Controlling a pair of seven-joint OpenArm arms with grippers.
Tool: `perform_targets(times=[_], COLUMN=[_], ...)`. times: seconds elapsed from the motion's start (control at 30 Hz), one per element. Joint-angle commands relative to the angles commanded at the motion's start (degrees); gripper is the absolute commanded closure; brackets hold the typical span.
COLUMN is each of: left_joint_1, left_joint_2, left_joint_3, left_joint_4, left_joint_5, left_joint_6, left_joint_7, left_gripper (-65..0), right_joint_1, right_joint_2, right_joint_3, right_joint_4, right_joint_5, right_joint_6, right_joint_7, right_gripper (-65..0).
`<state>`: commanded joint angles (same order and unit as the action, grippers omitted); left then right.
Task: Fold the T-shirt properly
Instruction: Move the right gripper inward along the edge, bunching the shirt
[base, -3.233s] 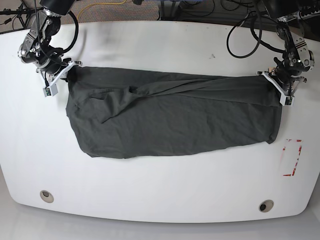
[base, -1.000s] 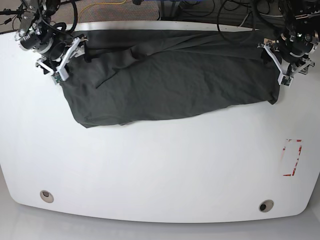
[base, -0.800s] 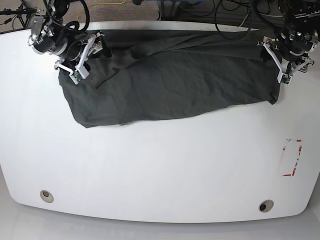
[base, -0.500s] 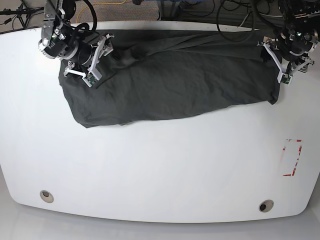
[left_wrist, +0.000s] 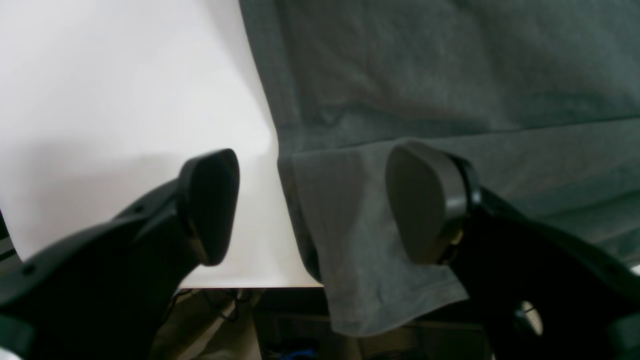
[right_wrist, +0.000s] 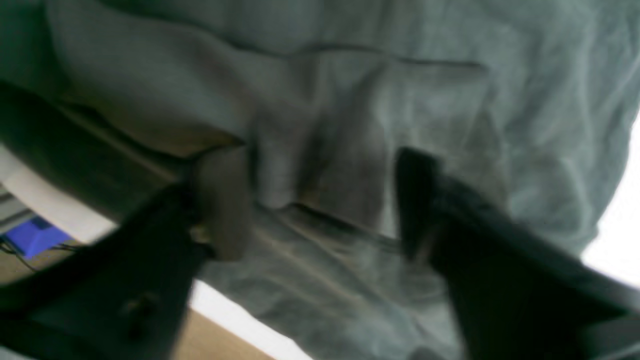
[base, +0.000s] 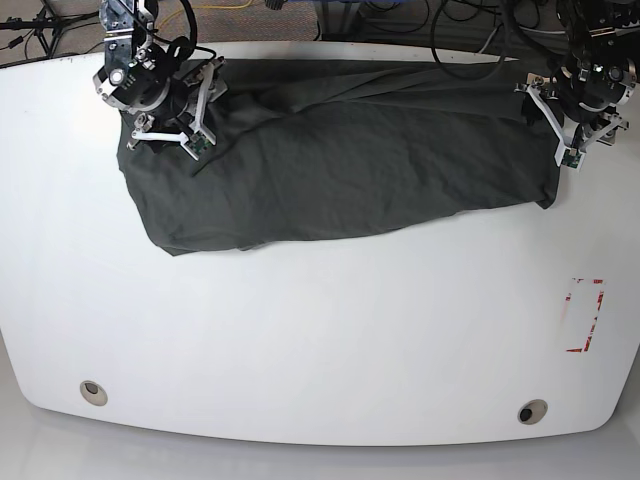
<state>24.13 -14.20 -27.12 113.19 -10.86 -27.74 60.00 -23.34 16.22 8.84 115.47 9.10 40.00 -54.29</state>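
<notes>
The dark grey T-shirt (base: 340, 150) lies spread in a wide band along the far side of the white table (base: 320, 340). Its far edge reaches the table's far rim. At the shirt's right end my left gripper (base: 560, 128) stands open. In the left wrist view the gripper (left_wrist: 317, 205) straddles a shirt corner (left_wrist: 350, 240) that hangs over the table rim, unclamped. My right gripper (base: 185, 112) hovers open over the shirt's far left part. The blurred right wrist view shows the gripper (right_wrist: 320, 205) spread above wrinkled fabric (right_wrist: 450, 125).
A red-marked rectangle (base: 585, 315) sits near the table's right edge. Two round holes (base: 93, 392) (base: 532, 411) lie near the front edge. Cables (base: 470, 20) and floor lie beyond the far rim.
The shirt's far edge was drawn back to the table's far rim. Over the last second my right gripper moved inward from the left corner and onto the shirt. The left gripper stayed put.
</notes>
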Motion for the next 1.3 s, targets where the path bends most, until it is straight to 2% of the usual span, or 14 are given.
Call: perform_targets(times=[0.1, 0.13, 0.17, 0.27, 0.53, 1.3], left_joint_1=[0.0, 0.0, 0.0, -0.1, -0.1, -0.1], left_joint_2=[0.0, 0.0, 0.0, 0.0, 0.0, 0.0], left_joint_3=[0.1, 0.1, 0.1, 0.1, 0.1, 0.2], left_joint_4=[0.0, 0.0, 0.0, 0.0, 0.0, -0.1], left_joint_5=[0.0, 0.0, 0.0, 0.0, 0.0, 0.1], left_joint_6=[0.0, 0.0, 0.0, 0.0, 0.0, 0.0], left_joint_7=[0.0, 0.0, 0.0, 0.0, 0.0, 0.0], left_gripper=[-46.4, -46.4, -46.4, -46.4, -46.4, -46.4], right_joint_1=[0.3, 0.3, 0.4, 0.4, 0.7, 6.7], right_joint_2=[-0.2, -0.2, -0.3, -0.4, -0.4, -0.4], right_joint_3=[0.0, 0.0, 0.0, -0.1, -0.2, -0.2], right_joint_4=[0.0, 0.0, 0.0, 0.0, 0.1, -1.7], right_joint_5=[-0.2, -0.2, -0.2, -0.2, 0.0, -0.1], right_joint_6=[0.0, 0.0, 0.0, 0.0, 0.0, 0.0], right_joint_7=[0.1, 0.1, 0.1, 0.1, 0.1, 0.0], right_gripper=[-16.6, -14.9, -9.7, -1.9, -0.2, -0.6])
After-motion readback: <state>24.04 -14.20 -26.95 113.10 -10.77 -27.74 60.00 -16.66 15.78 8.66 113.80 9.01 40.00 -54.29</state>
